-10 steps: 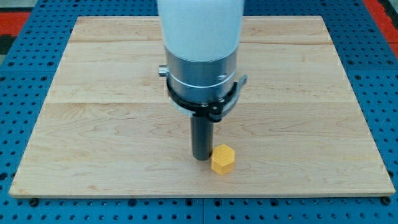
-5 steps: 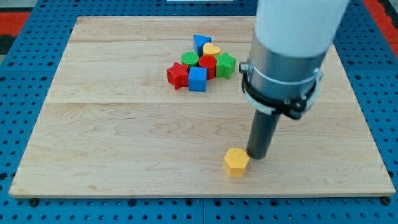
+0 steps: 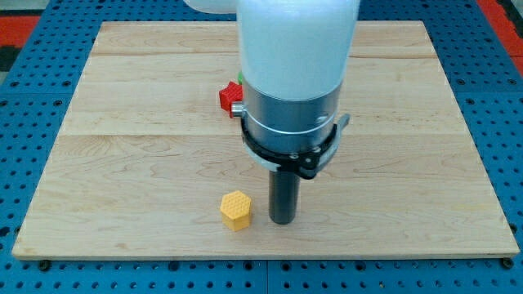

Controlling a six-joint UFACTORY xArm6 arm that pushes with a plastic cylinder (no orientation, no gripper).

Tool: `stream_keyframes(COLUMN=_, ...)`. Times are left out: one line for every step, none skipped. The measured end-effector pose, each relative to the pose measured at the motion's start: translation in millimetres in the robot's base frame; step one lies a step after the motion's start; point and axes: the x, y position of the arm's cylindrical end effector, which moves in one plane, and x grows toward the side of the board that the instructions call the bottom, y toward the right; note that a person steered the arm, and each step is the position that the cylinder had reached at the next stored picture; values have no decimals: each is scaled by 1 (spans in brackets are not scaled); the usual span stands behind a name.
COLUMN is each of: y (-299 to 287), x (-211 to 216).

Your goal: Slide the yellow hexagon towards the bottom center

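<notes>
The yellow hexagon (image 3: 235, 210) sits on the wooden board (image 3: 122, 163) near the view's bottom edge, a little left of centre. My tip (image 3: 283, 220) rests on the board just to the right of the hexagon, with a small gap between them. The arm's white and grey body fills the upper middle of the view.
A red block (image 3: 229, 96) peeks out at the arm's left side, near the view's upper middle. The other blocks of that cluster are hidden behind the arm. A blue pegboard (image 3: 33, 98) surrounds the board.
The yellow hexagon has slid left along the bottom of the board. My tip moved left and now stands at the hexagon's right. The arm now covers most of the block cluster.
</notes>
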Motion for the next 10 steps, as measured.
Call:
stream_keyframes(y=57, x=0)
stream_keyframes(y=98, x=-5)
stream_keyframes(y=80, x=-46)
stream_keyframes(y=46, x=-61)
stream_keyframes(y=-3, x=-59)
stream_keyframes(y=-78, x=-53)
stream_keyframes(y=-166, x=-49)
stream_keyframes(y=-190, x=-26)
stream_keyframes(y=-132, x=-15)
stream_keyframes(y=-67, x=-15)
